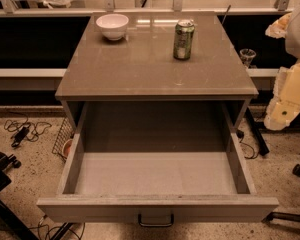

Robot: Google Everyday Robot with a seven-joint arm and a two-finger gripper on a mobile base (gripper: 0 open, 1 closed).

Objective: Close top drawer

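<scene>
Cables: black tangle (22,130) on the floor, left of the grey-brown flat-topped cabinet (150,71).
Bowl: small round white bowl (112,25), upright on the cabinet's back left.
Top drawer: wide, deep grey-brown drawer (155,176) pulled far out of the cabinet's front, inside bare; dark metal handle (155,220) mid-front.
Can: green drink can (183,39), upright on the cabinet's back right.
Gripper: pale gripper (280,115) right of the cabinet, apart from it; how far open, cannot tell.

The single camera looks down from the front, close above the open drawer (155,179), facing the tabletop (150,69); arm (290,89) at right edge, gripper in frame.
</scene>
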